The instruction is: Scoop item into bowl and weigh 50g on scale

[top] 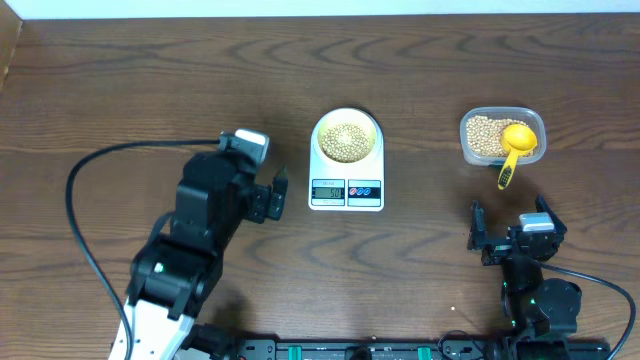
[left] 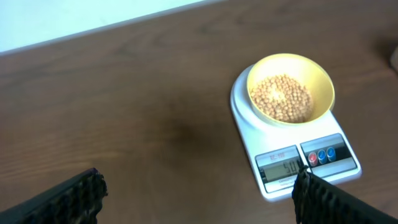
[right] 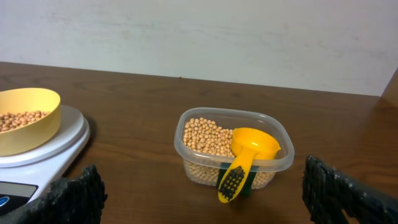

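Wide-open left gripper (top: pixel 277 192) and right gripper (top: pixel 510 222) hold nothing. Beans (top: pixel 347 141) sit in the bowl (top: pixel 371 125) on the scale (top: pixel 346 204); a yellow scoop (top: pixel 518 138) rests in the clear tub (top: pixel 500 111).

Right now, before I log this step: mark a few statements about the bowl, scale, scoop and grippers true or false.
1. The small round pale yellow bowl sits on the flat white kitchen scale. True.
2. That bowl is empty. False: it holds small round tan beans.
3. The yellow plastic scoop lies beside the scale. False: it rests in the clear plastic tub, with its handle hanging over the rim.
4. The left gripper and the right gripper are both open and hold nothing. True.
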You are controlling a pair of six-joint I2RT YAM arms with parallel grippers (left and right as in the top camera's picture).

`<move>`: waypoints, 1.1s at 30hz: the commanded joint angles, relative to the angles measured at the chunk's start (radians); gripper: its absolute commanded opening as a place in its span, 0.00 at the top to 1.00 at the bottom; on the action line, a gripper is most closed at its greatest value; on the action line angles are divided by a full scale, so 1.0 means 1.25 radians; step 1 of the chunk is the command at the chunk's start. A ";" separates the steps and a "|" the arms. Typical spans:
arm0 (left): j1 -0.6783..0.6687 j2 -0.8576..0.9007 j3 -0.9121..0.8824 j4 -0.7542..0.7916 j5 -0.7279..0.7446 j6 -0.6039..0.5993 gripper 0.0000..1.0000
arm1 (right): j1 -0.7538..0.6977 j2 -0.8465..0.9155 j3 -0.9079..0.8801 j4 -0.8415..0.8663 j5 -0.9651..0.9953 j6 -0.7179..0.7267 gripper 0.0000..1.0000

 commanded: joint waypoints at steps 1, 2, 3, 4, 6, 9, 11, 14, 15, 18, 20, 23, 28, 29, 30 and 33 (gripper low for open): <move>0.026 -0.058 -0.046 0.049 -0.017 0.018 0.02 | -0.003 -0.005 -0.003 -0.001 0.006 -0.004 0.01; 0.038 -0.072 -0.063 0.067 -0.017 0.018 0.02 | -0.003 -0.005 -0.003 -0.001 0.006 -0.004 0.01; 0.047 -0.081 -0.075 0.077 -0.016 0.018 0.02 | -0.003 -0.005 -0.003 -0.001 0.006 -0.004 0.01; 0.057 -0.088 -0.085 0.086 -0.016 0.018 0.02 | -0.003 -0.005 -0.003 -0.001 0.006 -0.004 0.01; 0.079 -0.098 -0.098 0.089 -0.016 0.018 0.02 | -0.003 -0.005 -0.003 -0.001 0.006 -0.004 0.01; 0.099 -0.108 -0.109 0.109 0.025 0.008 0.02 | -0.003 -0.005 -0.003 -0.001 0.006 -0.004 0.01; 0.100 -0.109 -0.117 0.121 0.041 0.005 0.02 | -0.003 -0.005 -0.003 -0.001 0.006 -0.004 0.01; 0.108 -0.109 -0.141 0.168 0.022 0.006 0.02 | -0.003 -0.005 -0.003 -0.001 0.006 -0.004 0.01; 0.113 -0.109 -0.147 0.179 0.019 0.006 0.02 | -0.003 -0.005 -0.003 -0.001 0.006 -0.004 0.01; 0.144 -0.122 -0.187 0.233 0.020 -0.026 0.02 | -0.003 -0.005 -0.003 -0.001 0.006 -0.004 0.01; 0.159 -0.139 -0.214 0.271 0.024 -0.063 0.02 | -0.003 -0.005 -0.003 -0.001 0.006 -0.004 0.01; 0.171 -0.176 -0.257 0.318 0.045 -0.073 0.02 | -0.003 -0.005 -0.003 -0.001 0.006 -0.004 0.01; 0.173 -0.225 -0.310 0.367 0.044 -0.073 0.02 | -0.003 -0.005 -0.003 -0.001 0.006 -0.004 0.01; 0.174 -0.231 -0.317 0.378 0.045 -0.073 0.02 | -0.003 -0.005 -0.003 -0.001 0.006 -0.004 0.01; 0.177 -0.247 -0.339 0.406 0.047 -0.073 0.02 | -0.003 -0.005 -0.003 -0.001 0.006 -0.004 0.01; 0.177 -0.277 -0.383 0.450 0.047 -0.073 0.02 | -0.003 -0.005 -0.003 -0.001 0.006 -0.004 0.01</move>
